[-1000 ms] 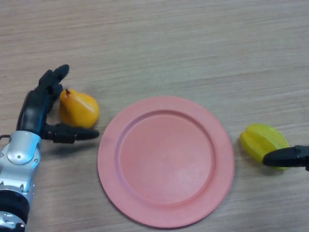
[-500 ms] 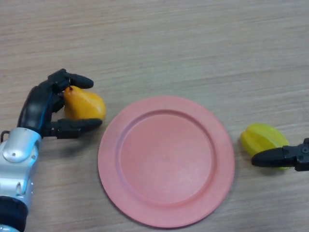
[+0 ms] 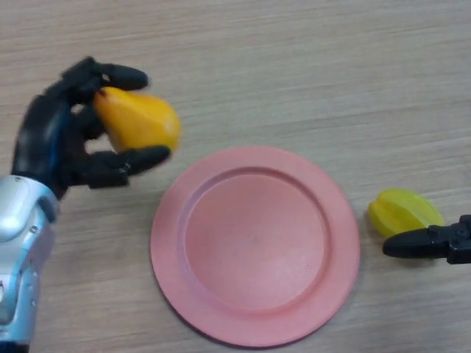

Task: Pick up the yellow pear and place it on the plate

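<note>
Left hand [image 3: 55,143] gripping smooth pear [image 3: 136,121] (waxy), round plate [image 3: 254,246]

The left hand [image 3: 55,143] sits at the view's left, fingers above and thumb below, curled round the pear [image 3: 137,121]; its silver forearm runs down to the lower left corner. Only a dark finger of the right hand [image 3: 427,242] shows at the right edge.
</note>
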Motion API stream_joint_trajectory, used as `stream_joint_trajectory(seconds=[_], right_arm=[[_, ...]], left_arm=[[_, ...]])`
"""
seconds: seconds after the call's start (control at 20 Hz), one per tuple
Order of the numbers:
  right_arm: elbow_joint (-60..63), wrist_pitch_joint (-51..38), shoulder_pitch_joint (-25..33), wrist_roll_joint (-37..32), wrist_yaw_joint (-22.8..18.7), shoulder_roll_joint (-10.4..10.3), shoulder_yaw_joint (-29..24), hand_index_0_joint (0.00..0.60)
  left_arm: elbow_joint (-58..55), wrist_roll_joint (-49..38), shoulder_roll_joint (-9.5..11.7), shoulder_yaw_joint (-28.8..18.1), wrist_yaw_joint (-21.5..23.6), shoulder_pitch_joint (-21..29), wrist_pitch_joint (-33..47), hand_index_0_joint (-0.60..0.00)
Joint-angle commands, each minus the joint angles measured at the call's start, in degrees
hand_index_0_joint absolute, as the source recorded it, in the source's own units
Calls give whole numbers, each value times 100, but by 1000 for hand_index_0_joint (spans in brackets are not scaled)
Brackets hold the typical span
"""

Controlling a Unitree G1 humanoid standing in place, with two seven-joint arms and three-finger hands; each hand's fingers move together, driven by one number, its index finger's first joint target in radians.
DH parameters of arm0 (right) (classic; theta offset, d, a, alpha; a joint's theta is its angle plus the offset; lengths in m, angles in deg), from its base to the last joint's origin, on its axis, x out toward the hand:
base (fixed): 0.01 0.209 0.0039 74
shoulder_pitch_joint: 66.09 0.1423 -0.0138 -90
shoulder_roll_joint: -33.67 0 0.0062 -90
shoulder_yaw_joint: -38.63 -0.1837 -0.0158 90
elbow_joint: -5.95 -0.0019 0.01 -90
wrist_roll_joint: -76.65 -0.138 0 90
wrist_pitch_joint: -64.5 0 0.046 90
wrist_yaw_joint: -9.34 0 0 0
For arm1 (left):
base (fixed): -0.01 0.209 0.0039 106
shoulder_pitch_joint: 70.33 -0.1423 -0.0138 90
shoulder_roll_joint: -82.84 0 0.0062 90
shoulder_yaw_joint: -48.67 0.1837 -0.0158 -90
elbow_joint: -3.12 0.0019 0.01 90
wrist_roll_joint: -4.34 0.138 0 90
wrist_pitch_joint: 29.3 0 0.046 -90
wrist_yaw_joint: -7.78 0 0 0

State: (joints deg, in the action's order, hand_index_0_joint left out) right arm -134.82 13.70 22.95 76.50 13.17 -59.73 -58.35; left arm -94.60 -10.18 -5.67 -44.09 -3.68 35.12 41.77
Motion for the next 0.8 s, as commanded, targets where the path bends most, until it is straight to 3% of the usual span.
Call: stream_joint_trajectory(seconds=[0.05, 0.1, 0.2, 0.3, 0.5, 0.65, 0.75, 0.8], right_arm=[[-183, -834, 163, -28, -180, 130, -335, 0], [-182, -802, 192, 25, -170, 152, -306, 0], [-235, -753, 159, 15, -130, 133, -335, 0], [-283, -700, 164, 58, -139, 140, -354, 0], [-288, -650, 318, 56, -305, 132, -234, 0], [-423, -614, 226, -184, -233, 92, -273, 0], [-495, -552, 193, -297, -204, 89, -296, 0], [-496, -532, 209, -433, -215, 82, -345, 0]], left_arm=[[-660, 601, -144, 379, -546, -114, 116, -600], [-678, 1128, -381, 624, -717, -277, 280, -600], [-377, 1396, -590, 774, -634, -259, 522, -600], [40, 1210, -643, 893, -293, -157, 781, -600], [642, 1414, -659, 1146, -75, -130, 1680, -600], [478, 1848, -660, 1221, -553, -231, 1526, -600], [450, 2081, -660, 1260, -714, -255, 1518, -401], [447, 2205, -660, 1260, -769, -273, 1538, -251]])
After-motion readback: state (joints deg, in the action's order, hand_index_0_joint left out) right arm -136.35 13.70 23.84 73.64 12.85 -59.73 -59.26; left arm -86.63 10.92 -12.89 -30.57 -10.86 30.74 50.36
